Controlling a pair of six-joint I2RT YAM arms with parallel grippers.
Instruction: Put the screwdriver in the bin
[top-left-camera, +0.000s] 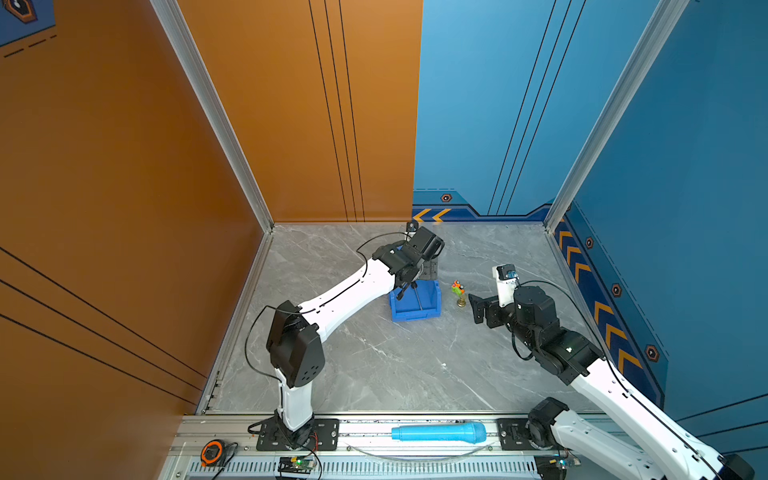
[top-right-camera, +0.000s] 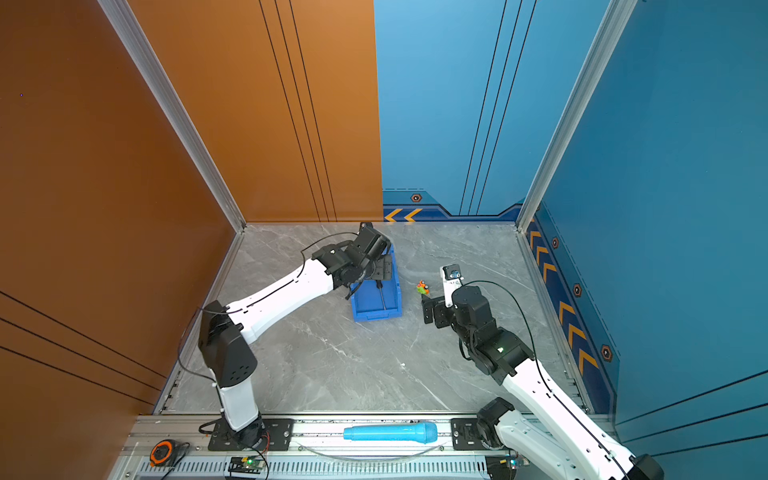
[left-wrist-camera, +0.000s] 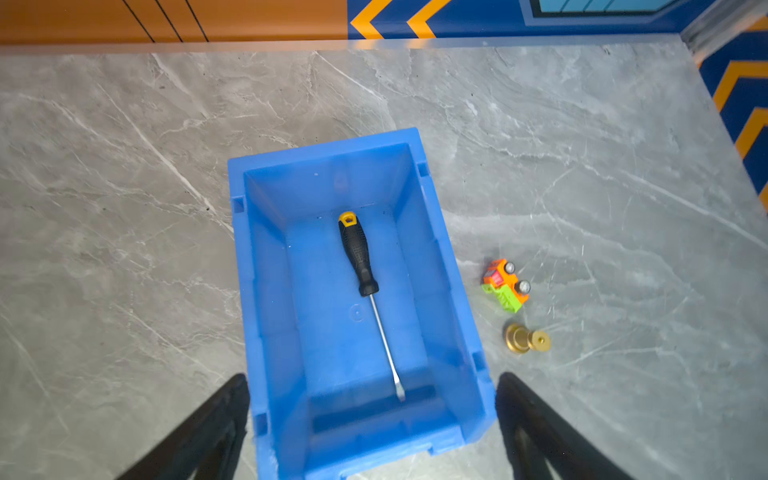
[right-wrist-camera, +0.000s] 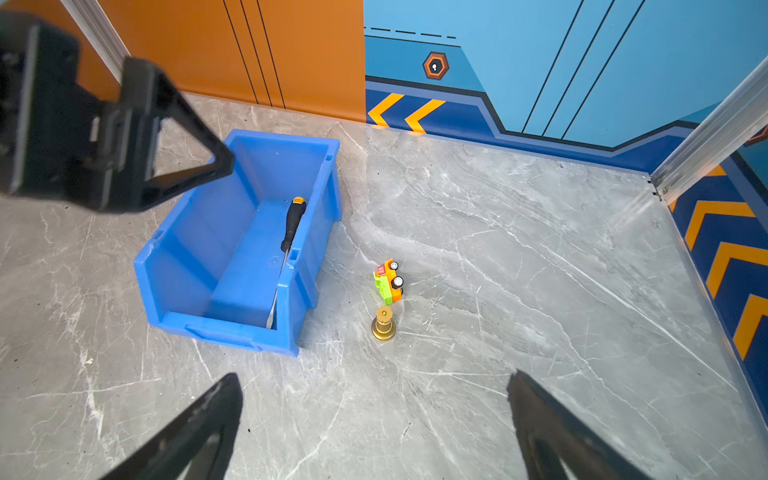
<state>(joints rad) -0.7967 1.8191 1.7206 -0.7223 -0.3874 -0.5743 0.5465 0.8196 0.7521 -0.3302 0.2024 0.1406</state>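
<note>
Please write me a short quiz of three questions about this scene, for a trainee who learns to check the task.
1. True or false: the left gripper is open and the screwdriver lies on the floor of the bin.
2. What is beside the toy truck, outside the bin? A) a brass piece B) a cup C) a ball
3. Which end of the screwdriver is nearest the bin's low front lip?
Key: 1 true; 2 A; 3 the metal tip.
</note>
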